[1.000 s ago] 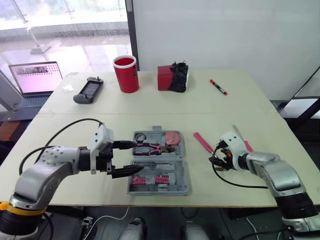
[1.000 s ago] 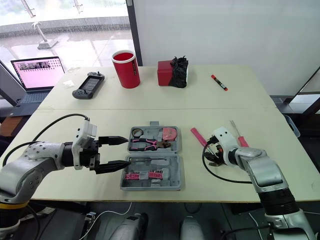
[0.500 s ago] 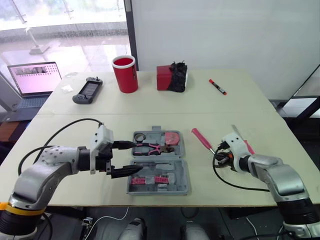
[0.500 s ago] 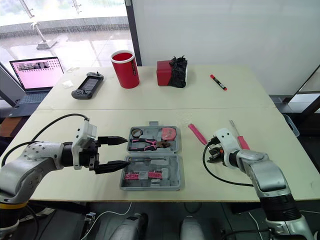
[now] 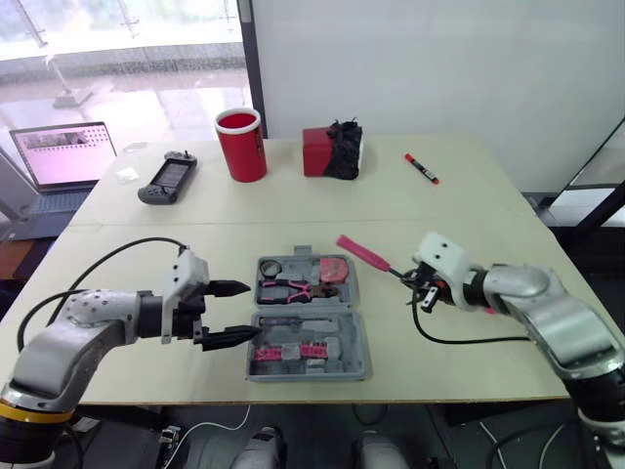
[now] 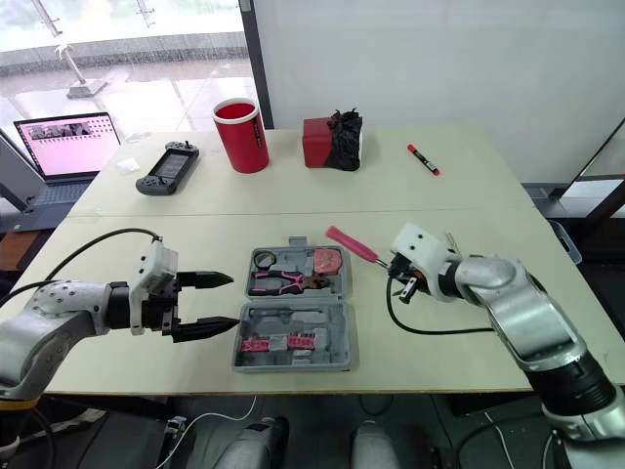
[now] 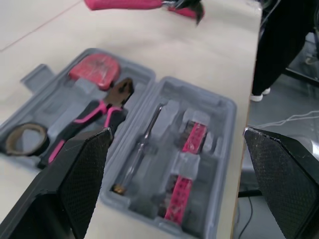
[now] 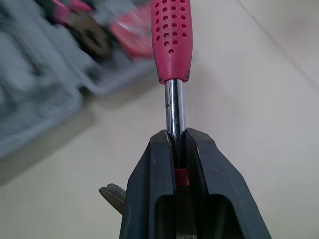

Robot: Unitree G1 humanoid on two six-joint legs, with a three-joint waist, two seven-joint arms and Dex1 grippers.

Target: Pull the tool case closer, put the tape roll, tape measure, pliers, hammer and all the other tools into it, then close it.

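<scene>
Hammer [image 6: 350,243] clamped by its steel shaft in right gripper [image 8: 178,137], just right of open case [image 6: 335,362], handle angled toward it. Left gripper [image 6: 234,300] spread wide, empty, beside case's left edge.

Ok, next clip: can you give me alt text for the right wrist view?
The right gripper is shut on the chrome shaft of the pink-handled hammer, whose dotted grip points away from the camera. Beyond it, on the beige table, lies the open grey tool case, blurred, with the pliers and tape measure inside.
</scene>
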